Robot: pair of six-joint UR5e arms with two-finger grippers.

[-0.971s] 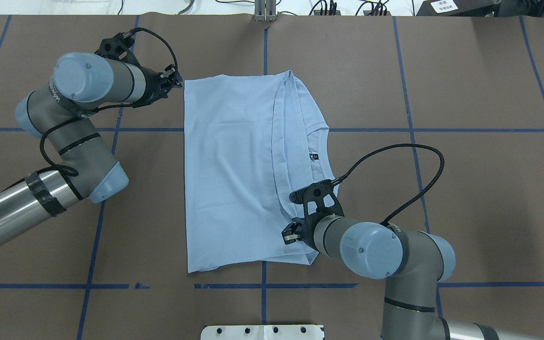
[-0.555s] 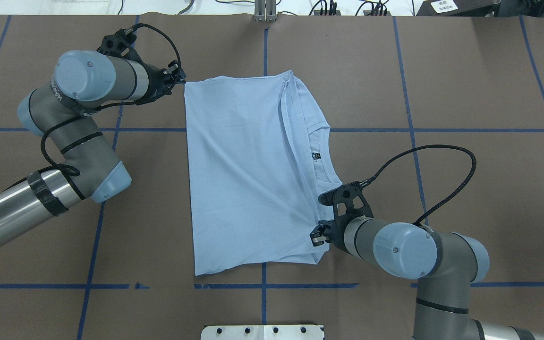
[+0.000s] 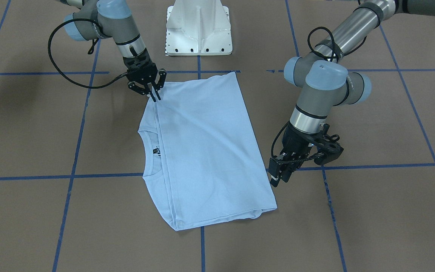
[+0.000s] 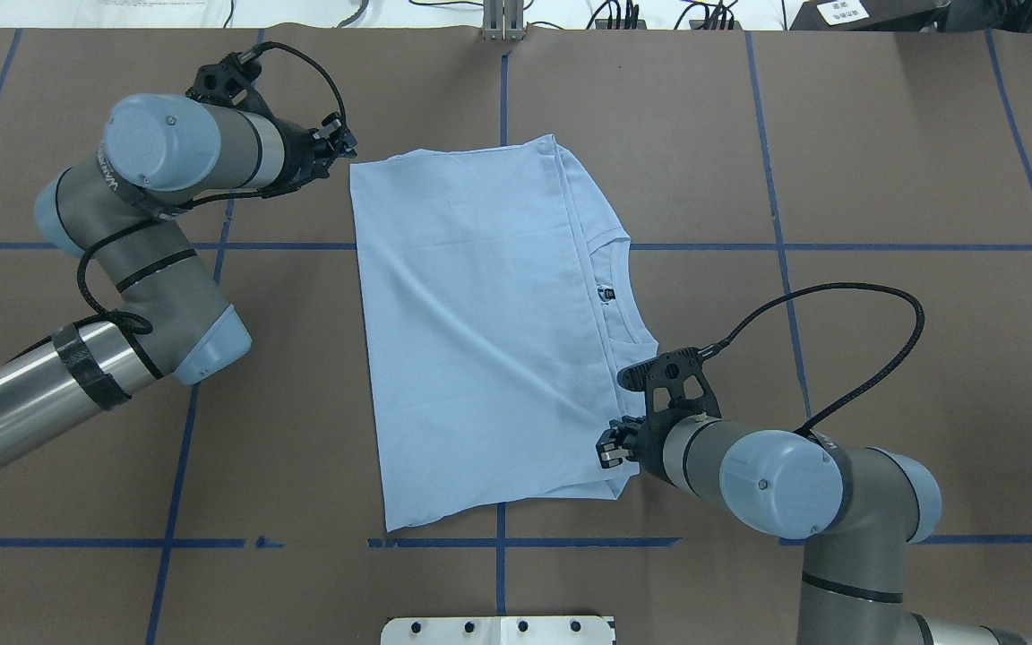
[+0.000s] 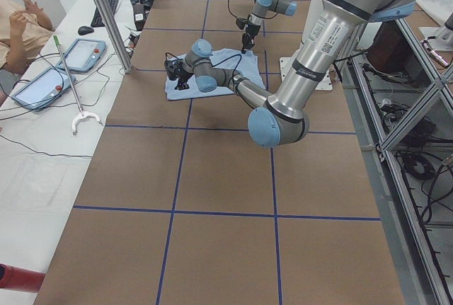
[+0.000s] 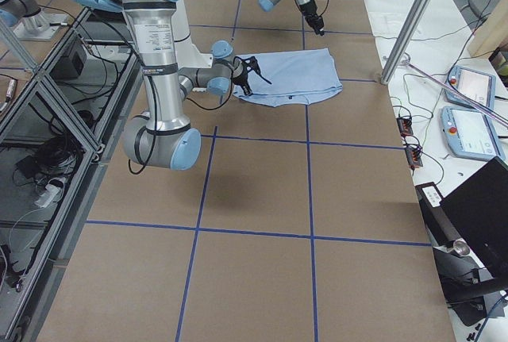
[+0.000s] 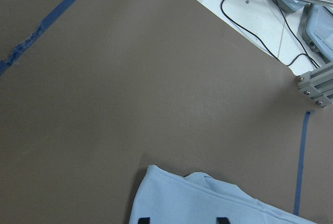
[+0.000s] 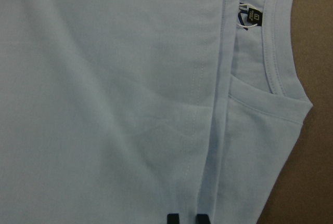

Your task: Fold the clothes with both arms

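- The light blue T-shirt (image 4: 462, 340) is lying folded in the middle of the brown desk (image 4: 883, 161), crossing the blue tape lines (image 4: 838, 246) marked on it.
- A wide folded layer is covering most of the shirt. Its straight edge is running just beside the ribbed collar (image 4: 625, 300), which is facing the robot's right side.
- The black neck label (image 4: 605, 294) is showing inside the collar, just clear of that folded edge.
- The right end effector (image 4: 606, 448) is sitting at the shirt's corner nearest the robot, on the collar side.
- In the right wrist view its fingertips (image 8: 173, 218) are standing almost together, just opening to release the folded edge of the fabric.
- In the front-facing view the same end effector (image 3: 154, 95) is pointing steeply down, with its tips close together on the cloth.
- The left end effector (image 4: 346, 146) is sitting at the far corner of the shirt on the robot's left, just beside the cloth's edge.
- In the left wrist view its fingertips (image 7: 143, 220) are standing wide apart, with the shirt's corner lying below and between them, and it is gripping nothing.
- The white pedestal base (image 3: 198, 28) is standing at the robot's edge of the desk, near the shirt but apart from it.
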